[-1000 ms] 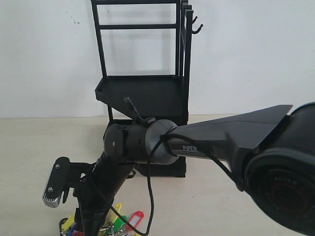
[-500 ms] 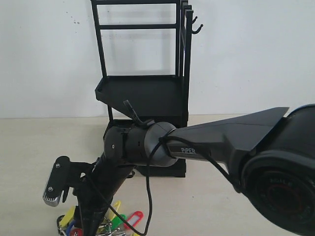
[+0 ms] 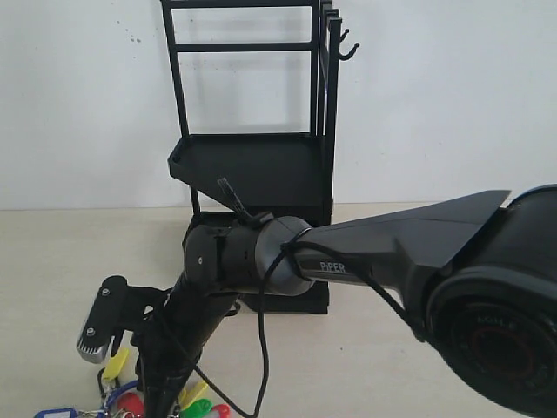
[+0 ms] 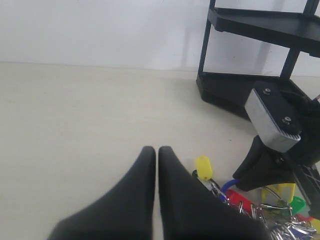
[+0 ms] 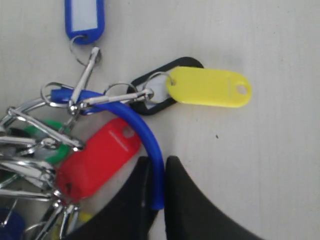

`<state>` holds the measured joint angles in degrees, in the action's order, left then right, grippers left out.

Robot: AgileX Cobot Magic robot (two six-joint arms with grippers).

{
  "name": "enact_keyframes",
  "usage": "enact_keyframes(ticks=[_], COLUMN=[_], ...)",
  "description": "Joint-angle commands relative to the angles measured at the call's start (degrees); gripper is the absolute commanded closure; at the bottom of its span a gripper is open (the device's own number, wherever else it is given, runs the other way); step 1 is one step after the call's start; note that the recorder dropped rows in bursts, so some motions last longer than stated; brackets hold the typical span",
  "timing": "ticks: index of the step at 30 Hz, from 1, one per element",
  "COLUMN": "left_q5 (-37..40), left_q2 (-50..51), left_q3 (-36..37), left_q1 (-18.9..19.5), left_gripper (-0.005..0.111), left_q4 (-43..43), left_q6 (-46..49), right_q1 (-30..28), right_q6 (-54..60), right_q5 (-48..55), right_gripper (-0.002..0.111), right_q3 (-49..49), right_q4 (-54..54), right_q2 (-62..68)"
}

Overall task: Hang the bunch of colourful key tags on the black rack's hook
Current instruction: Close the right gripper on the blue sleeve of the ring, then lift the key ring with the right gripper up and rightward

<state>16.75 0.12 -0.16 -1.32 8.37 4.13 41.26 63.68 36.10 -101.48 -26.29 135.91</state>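
Blue sleeve of the colourful key tag bunch runs between the right gripper's fingers, which pinch it near its end. A red tag lies just beside those fingers; a yellow tag and a blue tag sit farther out past the tips. The left gripper's fingers are pressed together on nothing, the bunch well below them. The black rack stands well beyond both pairs of fingers, its hook high above them.
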Motion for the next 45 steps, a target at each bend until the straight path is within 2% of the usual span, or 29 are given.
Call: enact_keyframes(ticks=[1,12,20,39,45], left_q5=[-0.2,-0.2,-0.2,-0.2,-0.2], left_q2=[-0.1,-0.1,-0.1,-0.1,-0.1], left_q3=[0.2,0.2,0.2,0.2,0.2], left_q1=[0.1,0.1,0.1,0.1,0.1], left_gripper=[0.102,0.102,0.102,0.102,0.102], left_q4=[-0.3,-0.3,-0.3,-0.3,-0.3], left_q6=[0.2,0.2,0.2,0.2,0.2], right_q1=[-0.1,-0.1,-0.1,-0.1,-0.1], right_q6=[-4.6,-20.8,-26.6,-30.6,-32.6], right_q5=[0.8,3.1,6.1,4.9,1.0], right_gripper=[0.109,0.109,0.109,0.109,0.109], right_q3=[0.3,0.3,0.4,14.4,23.3], right_q4=[2.3,16.2,20.0,21.3,21.8], right_q2=[-0.3,-7.5,-16.5,-44.7,-52.8])
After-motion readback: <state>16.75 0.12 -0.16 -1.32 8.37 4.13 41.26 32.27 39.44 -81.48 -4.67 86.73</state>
